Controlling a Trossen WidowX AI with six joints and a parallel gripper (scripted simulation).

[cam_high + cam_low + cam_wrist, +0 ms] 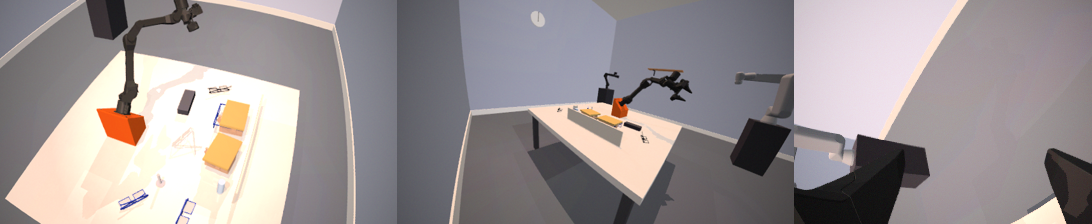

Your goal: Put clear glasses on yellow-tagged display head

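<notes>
My gripper (196, 18) (688, 96) (978, 158) is open and empty, high above the floor past the table's edge. A pale, see-through glasses frame (182, 137) seems to lie on the table in front of the heads; its outline is faint. Two blocky display heads with flat orange tops stand side by side. One head (235, 115) (610, 119) has blue glasses (217, 116) at its face. The other head (222, 152) (590, 112) shows a small nose and no glasses that I can make out. No yellow tag can be made out on either.
A low wall (251, 149) (594, 127) runs behind the heads. A dark block (186, 102) (632, 126) and black glasses (219, 89) (644, 138) lie to one side. Toward the other side are a peg (160, 179), a pale cylinder (221, 186) and two blue glasses (134, 202) (182, 211).
</notes>
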